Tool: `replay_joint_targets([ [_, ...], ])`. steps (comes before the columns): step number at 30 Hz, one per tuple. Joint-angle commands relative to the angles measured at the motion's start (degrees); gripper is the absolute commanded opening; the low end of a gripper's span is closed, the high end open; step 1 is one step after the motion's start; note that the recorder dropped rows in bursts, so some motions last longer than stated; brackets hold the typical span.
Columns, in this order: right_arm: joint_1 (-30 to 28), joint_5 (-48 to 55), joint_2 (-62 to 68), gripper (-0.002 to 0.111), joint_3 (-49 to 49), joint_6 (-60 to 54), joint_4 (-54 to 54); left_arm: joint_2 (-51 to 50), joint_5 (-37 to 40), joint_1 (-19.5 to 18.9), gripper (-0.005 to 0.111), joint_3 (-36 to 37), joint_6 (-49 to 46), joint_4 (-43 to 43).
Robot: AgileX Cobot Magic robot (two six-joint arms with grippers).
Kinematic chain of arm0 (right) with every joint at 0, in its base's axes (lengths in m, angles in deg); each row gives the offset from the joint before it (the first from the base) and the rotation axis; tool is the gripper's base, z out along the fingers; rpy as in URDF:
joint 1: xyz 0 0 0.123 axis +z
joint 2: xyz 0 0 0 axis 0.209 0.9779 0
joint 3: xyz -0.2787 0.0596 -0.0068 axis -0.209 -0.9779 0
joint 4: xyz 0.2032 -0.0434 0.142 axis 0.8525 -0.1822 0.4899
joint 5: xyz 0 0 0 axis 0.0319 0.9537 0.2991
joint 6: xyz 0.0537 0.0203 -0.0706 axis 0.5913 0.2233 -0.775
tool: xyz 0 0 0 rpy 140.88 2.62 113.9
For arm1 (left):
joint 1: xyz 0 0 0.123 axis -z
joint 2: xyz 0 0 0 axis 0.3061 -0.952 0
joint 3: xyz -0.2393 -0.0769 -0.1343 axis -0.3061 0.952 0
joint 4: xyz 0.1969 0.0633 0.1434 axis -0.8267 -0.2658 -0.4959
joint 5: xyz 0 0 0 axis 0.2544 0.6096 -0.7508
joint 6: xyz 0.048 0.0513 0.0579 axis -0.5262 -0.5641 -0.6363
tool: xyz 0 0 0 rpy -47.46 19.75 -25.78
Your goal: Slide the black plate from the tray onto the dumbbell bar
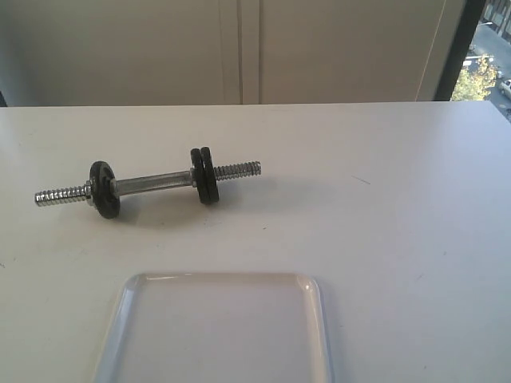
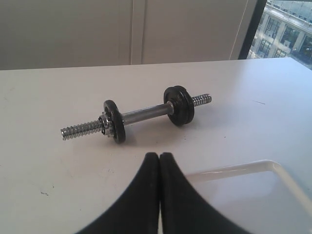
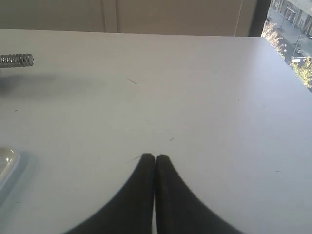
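1. White tabletop fills the scene. Beige wall panels stand behind it from 10 to 1 o'clock, and a window strip shows at 2 o'clock.
2. At 10 o'clock from the table's middle lies the short chrome steel dumbbell bar. One threaded end points toward 9 o'clock, the other toward 3 o'clock.
3. A single flat round black cast-iron plate sits on the bar near its left end. A pair of matching black plates, pressed face to face, sits near its right end.
4. At 6 o'clock, well apart from the bar, lies the shallow translucent white plastic tray, cut off by the frame's edge.
5. The left gripper has its black fingers closed flush on each other, gripping nothing. It points toward the bar, with the tray's rim just beside it.
6. The right gripper is likewise fully closed and holds nothing. It is above bare table, well apart from the bar's threaded end.
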Motion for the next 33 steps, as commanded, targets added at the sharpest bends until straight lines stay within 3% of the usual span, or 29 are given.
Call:
replay_joint_targets([
  [1,-1.0,-1.4,-0.4,0.000,-0.3,0.5,0.1,0.3,-0.4,-0.1,0.000,0.3,0.5,0.4],
  [33,-1.9,-1.4,-0.4,0.000,-0.3,0.5,0.1,0.3,-0.4,-0.1,0.000,0.3,0.5,0.4],
])
